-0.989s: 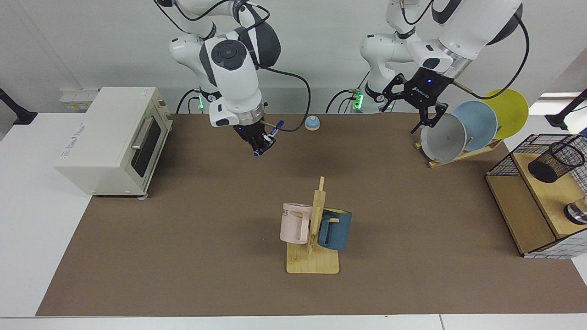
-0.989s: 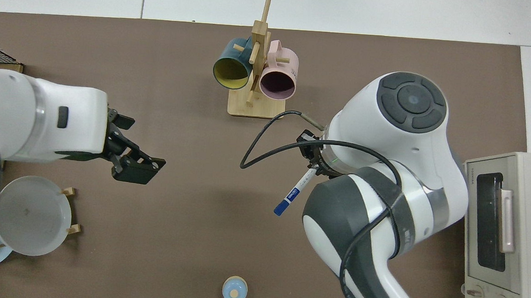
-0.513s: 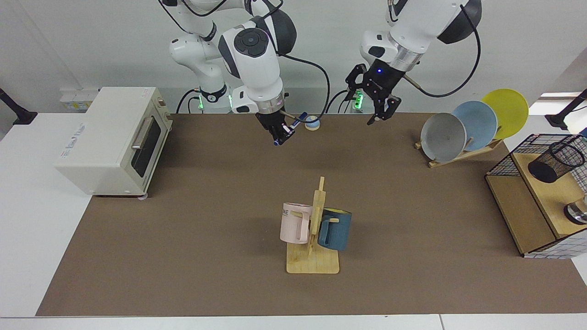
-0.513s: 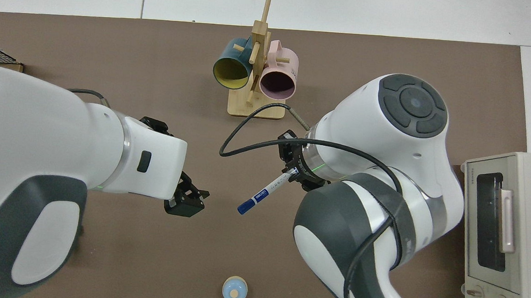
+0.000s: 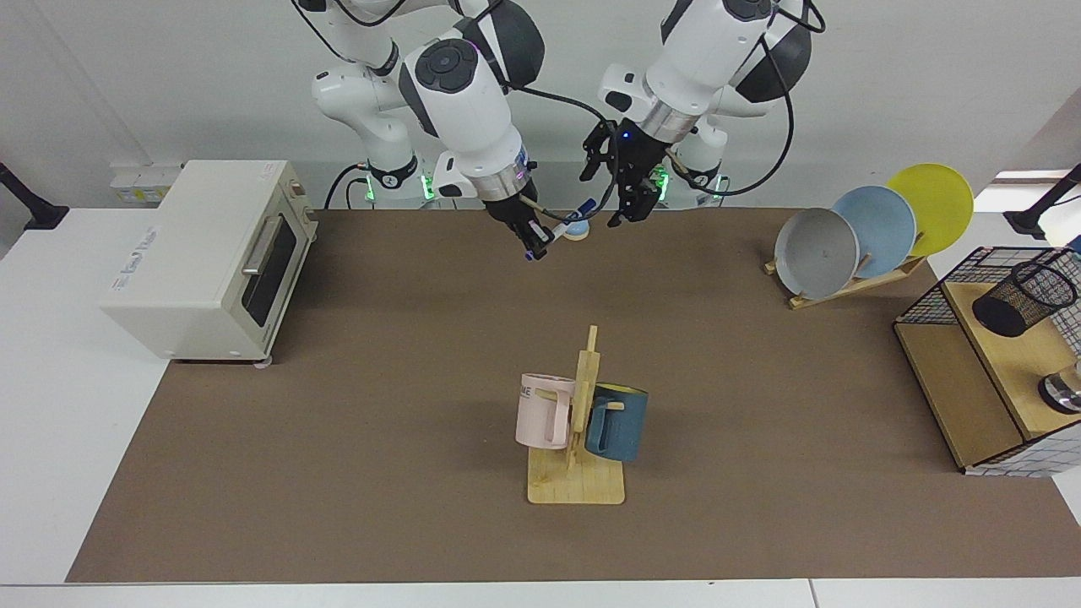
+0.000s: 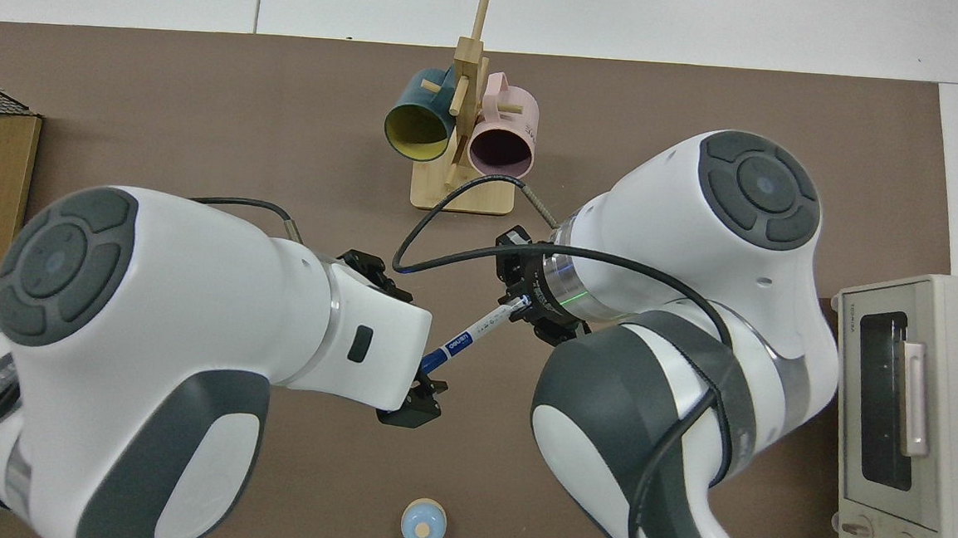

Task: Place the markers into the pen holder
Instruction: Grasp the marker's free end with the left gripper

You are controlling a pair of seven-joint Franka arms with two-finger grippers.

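Handover is risking a drop: right gripper [image 5: 530,239] fingers are pinching the whiteboard marker [image 6: 468,334] while left gripper [image 5: 627,196] fingers, spread, are closing in on its cap, off-centre.

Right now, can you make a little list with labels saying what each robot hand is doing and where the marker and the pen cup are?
right gripper: shut on the marker, above the table's far side
marker: held up in the air, tilted, blue cap toward the left gripper
left gripper: open, right beside the marker's cap end
pen holder: on the wooden shelf at the table's edge, no marker in it
task: marker not in the holder yet
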